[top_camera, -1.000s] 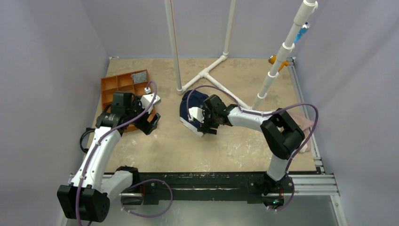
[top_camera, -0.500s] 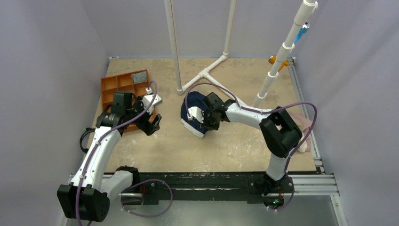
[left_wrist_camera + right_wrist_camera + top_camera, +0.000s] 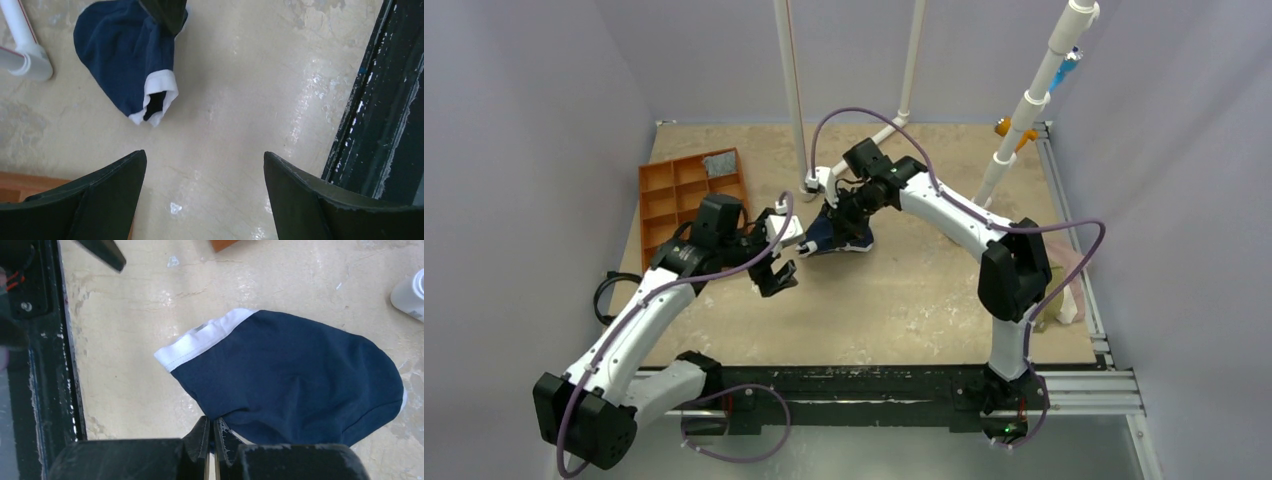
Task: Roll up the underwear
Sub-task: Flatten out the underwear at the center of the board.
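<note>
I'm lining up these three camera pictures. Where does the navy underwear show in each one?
Top external: underwear mid-table, just past centre.
Left wrist: underwear upper left, white band lowest.
Right wrist: underwear centre to right, white band at its upper left.
Shared landmark: black rail, along the bottom, the right edge and the left edge respectively.

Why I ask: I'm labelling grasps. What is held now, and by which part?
The right gripper is shut on the underwear, pinching its navy edge, not the white waistband. The left gripper is open, holding nothing.
</note>
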Robot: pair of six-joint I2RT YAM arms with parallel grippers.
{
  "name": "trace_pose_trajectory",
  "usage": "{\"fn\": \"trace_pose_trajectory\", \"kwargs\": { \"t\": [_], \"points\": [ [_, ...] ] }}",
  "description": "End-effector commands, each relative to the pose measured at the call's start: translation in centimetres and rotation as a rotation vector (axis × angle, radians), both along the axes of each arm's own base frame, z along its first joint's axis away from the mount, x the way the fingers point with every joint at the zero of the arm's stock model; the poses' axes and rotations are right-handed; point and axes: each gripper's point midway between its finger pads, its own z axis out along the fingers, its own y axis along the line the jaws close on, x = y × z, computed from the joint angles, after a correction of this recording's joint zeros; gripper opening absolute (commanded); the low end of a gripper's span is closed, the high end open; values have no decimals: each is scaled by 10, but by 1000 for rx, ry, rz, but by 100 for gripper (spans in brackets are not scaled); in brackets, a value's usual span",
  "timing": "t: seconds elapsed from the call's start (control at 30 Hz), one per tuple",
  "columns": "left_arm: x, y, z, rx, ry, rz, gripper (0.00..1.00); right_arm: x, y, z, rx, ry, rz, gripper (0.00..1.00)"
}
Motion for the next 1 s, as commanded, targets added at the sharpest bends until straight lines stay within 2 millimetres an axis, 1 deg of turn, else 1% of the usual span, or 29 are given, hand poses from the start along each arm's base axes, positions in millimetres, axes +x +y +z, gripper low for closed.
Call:
{"fn": "trace_pose_trajectory", "kwargs": {
  "t": [0.0,0.13,0.2,0.33,0.47,0.57,0.63,0.67,0.73,0.8,0.83,0.87,0.9,0.93,0.97],
  "points": [
    [34,-25,13,-26,-171,-45,86,-10,-7,11,29,171,-14,0],
    [62,-43,17,-49,-254,-57,87,-9,-8,18,63,207,0,0],
    [68,-51,15,-63,-269,-90,88,-8,-9,19,75,227,3,0],
    [61,-68,2,-104,-224,-171,88,-9,-11,21,103,270,10,0],
    [58,-84,-8,-133,-234,-215,88,-8,-12,21,119,300,11,0],
    [63,-93,-13,-131,-246,-212,81,-8,-14,22,126,314,16,0],
    [70,-97,-16,-127,-247,-196,69,-9,-14,22,130,324,20,0],
    [71,-100,-17,-122,-237,-198,59,-9,-15,22,131,326,19,0],
    [73,-104,-17,-112,-214,-192,36,-9,-17,21,130,328,17,0],
    [73,-104,-16,-104,-184,-185,5,-8,-22,21,125,326,9,0],
    [73,-103,-13,-97,-175,-174,0,-6,-26,21,125,324,1,4],
    [72,-101,-10,-91,-161,-167,0,-4,-30,21,128,322,-10,13],
    [70,-100,-4,-89,-146,-163,0,-2,-34,23,139,320,-19,24],
    [66,-99,2,-94,-127,-160,0,0,-38,26,157,318,-24,37],
    [60,-99,8,-105,-99,-158,0,0,-42,31,179,314,-23,53]
  ]
}}
